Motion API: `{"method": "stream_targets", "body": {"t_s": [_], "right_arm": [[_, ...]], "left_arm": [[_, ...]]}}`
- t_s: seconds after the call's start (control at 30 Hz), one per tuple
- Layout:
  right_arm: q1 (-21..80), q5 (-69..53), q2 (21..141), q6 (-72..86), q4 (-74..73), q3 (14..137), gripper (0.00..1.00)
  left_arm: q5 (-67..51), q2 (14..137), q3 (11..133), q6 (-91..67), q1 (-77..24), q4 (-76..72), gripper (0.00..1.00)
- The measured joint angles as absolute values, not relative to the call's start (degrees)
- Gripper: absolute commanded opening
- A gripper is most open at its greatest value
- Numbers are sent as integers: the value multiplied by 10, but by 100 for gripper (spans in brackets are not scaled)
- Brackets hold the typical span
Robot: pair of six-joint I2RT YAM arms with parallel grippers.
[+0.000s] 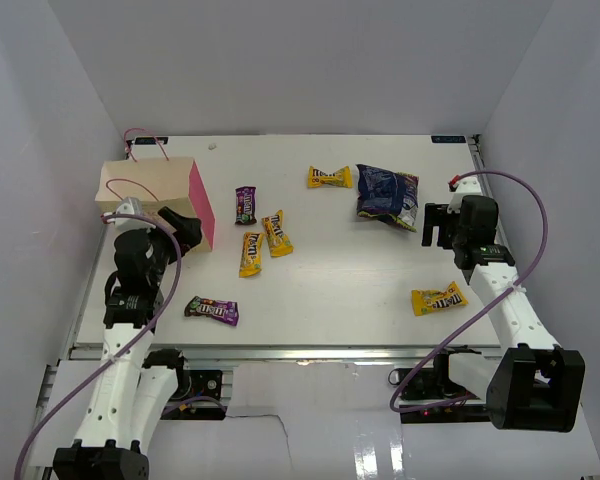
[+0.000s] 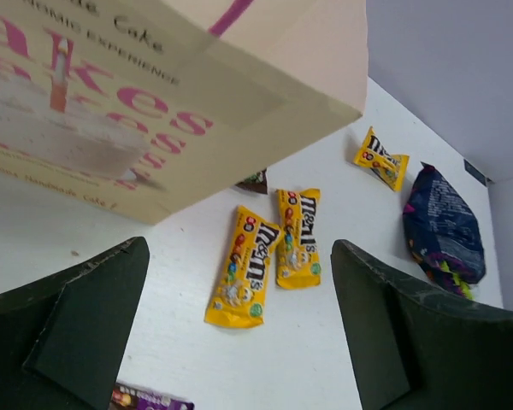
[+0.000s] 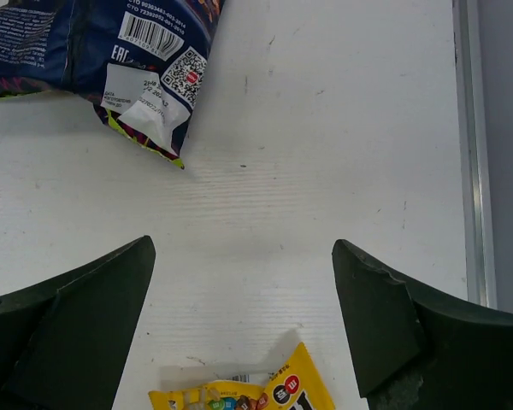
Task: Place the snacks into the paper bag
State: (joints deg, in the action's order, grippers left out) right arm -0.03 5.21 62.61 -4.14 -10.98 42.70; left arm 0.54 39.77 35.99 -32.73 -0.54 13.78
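Spread, empty jaws are shown on both arms: the left gripper (image 1: 183,226) is beside the paper bag (image 1: 150,188), upper left, probably on its way to pick up a snack; the right gripper (image 1: 432,226) is poised by the unbagged blue snack bag (image 1: 387,195).

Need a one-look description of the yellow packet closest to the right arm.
On the white table, look at the right half, toward the near edge. One yellow packet lies there alone, nearer than the dark blue snack bag; the other yellow packets lie farther left.
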Motion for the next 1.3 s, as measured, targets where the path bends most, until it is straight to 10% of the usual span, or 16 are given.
{"method": "stream_targets", "body": {"t_s": [0.63, 1.07, 1.3], "right_arm": [[0, -308, 626, -320, -226, 463, 90], [0, -345, 633, -341, -225, 452, 90], [0, -341, 634, -341, -224, 452, 90]], "left_arm": [[-67, 532, 335, -684, -6, 416, 77], [-47, 696, 351, -736, -32, 484, 75], [-29, 729, 363, -738, -40, 496, 54]]}}
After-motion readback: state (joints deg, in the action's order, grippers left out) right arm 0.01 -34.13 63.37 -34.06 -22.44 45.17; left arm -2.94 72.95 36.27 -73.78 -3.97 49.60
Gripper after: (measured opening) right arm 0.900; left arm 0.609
